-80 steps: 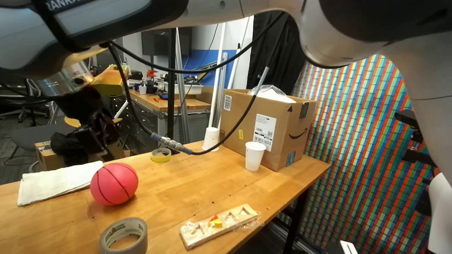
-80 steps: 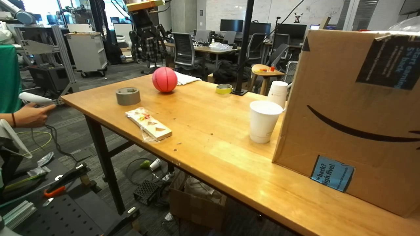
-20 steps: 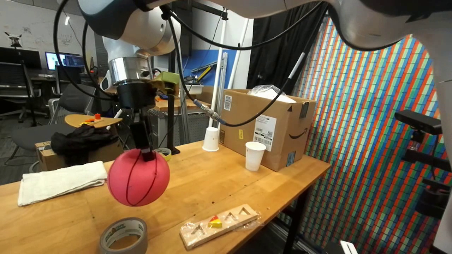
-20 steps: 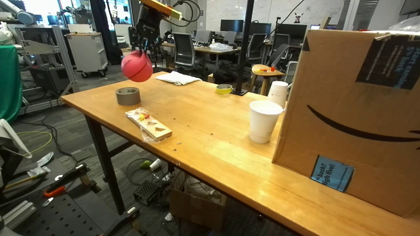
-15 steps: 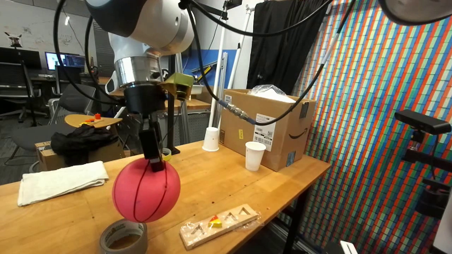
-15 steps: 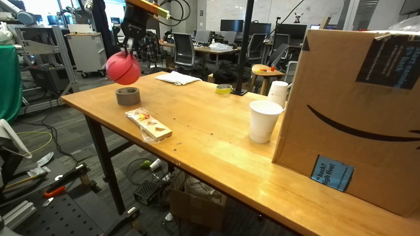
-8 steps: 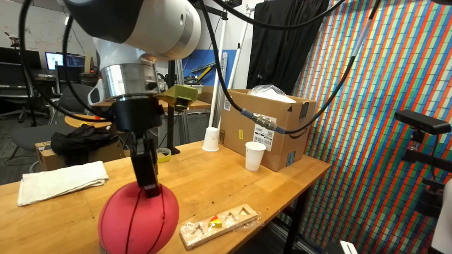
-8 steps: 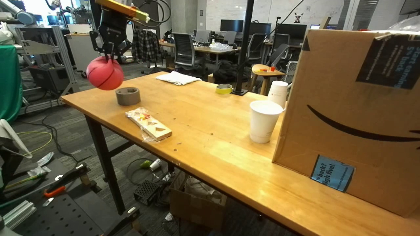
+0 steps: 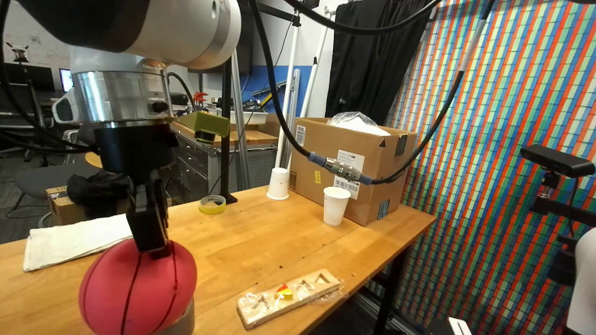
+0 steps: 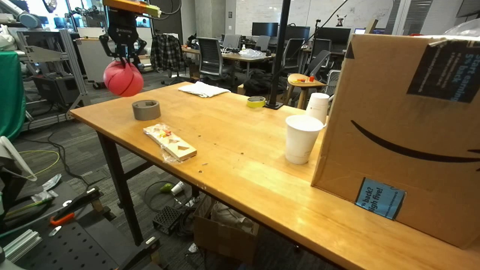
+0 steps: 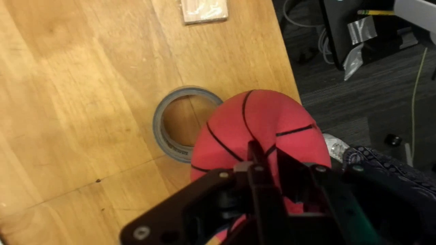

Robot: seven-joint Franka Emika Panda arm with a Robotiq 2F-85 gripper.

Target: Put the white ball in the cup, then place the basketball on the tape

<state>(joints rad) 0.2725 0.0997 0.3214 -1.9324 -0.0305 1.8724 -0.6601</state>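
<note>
Jaws pinch bball (image 10: 124, 80) aloft nr tape (image 10: 146, 111); prob. step 2. Next move needs centring over tape, then lowering.

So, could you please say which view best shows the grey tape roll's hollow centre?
The wrist view: it looks down through the roll, one edge hidden by the basketball. Exterior views show either the roll nearly side-on or the basketball hiding most of it.

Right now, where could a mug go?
Bare tabletop runs between the wooden board and upright cup, back toward the yellow tape. Crowded: between cup and box, and by the grey tape, where the gripper holds the basketball.
</note>
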